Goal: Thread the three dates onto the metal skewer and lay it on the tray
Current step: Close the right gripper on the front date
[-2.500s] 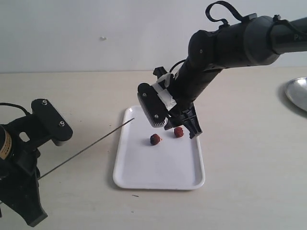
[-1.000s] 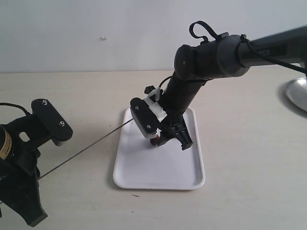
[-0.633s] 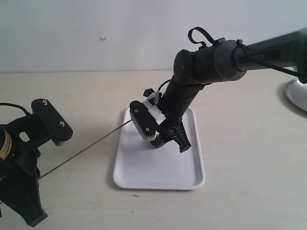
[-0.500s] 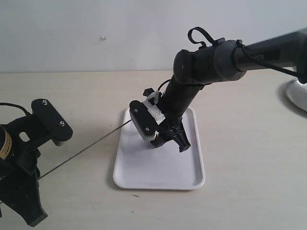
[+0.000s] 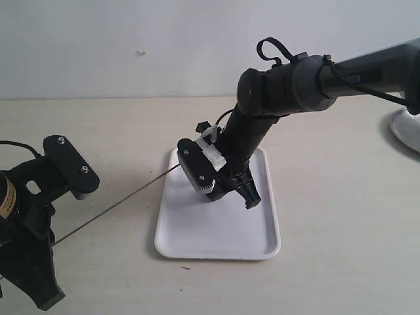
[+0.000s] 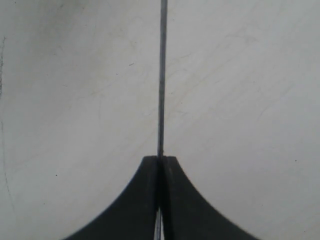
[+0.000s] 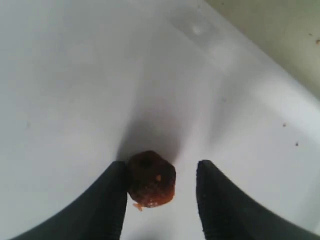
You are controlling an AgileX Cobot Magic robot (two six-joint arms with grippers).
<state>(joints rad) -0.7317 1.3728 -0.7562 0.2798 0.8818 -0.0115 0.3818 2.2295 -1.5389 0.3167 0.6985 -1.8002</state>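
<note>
Down from where it hung a couple of seconds ago, the right gripper [image 5: 231,197] now has its fingertips at the floor of the tray [image 5: 216,237], blocking the exterior view of the spot where two reddish lumps lay bare then; the left gripper [image 6: 160,162] and the skewer [image 5: 118,205] have not shifted. Seen from the right wrist, one date [image 7: 150,186] sits between the two black, smooth, curved fingers [image 7: 112,205]: a dark reddish-brown, wrinkled, roundish lump with a dimple on top and a pale fleck on its side. One finger touches it, while the other stands off with a strip of white tray showing between, so the jaws are parted around the date and not clamped on it. Only this one date can be counted; any others are out of sight. The tray is single, white and glossy, rectangular with rounded corners and a low raised rim, and it lies flat under the gripper on the pale, matte table [image 5: 328,210]. The left gripper's two black fingertips are pressed together on the skewer, a single very thin, straight, grey metal rod that runs out from between them. In the exterior view its far tip ends just over the tray's rim, close beside the right gripper's camera housing. Well off to the other side of the right arm, part of one round, silvery metal dish [image 5: 408,128] shows at the picture's edge.
</note>
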